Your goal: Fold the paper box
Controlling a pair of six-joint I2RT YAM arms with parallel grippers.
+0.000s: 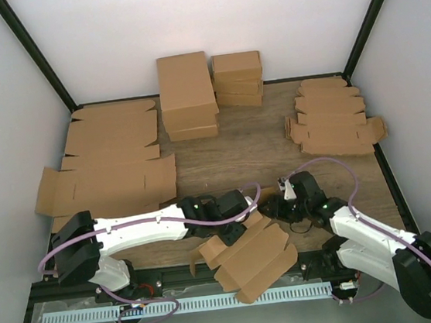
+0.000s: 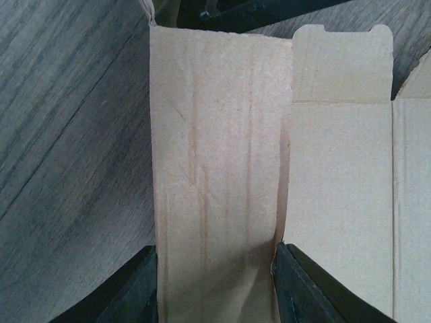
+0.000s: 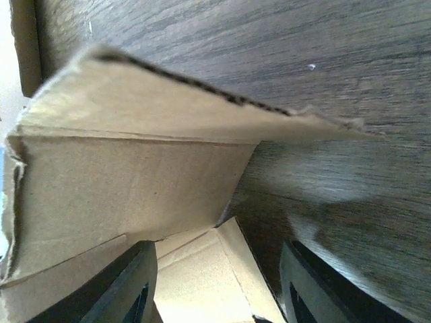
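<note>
Paper box: brown die-cut piece, partly folded, at the near edge of the table, between both arms.
Left pincer: fingers wide apart, astride 1 box panel, meeting its 2 long edges; whether it grips, I cannot tell.
Right pincer: parted, holding nothing, a raised box flap just beside 1 finger.

Desk centre bare: open lane between flat sheets, left of frame, and die-cut stack, upper right. Stacked boxes block top centre. Lower centre crowded: paper box, flaps spread, fills the near edge.
</note>
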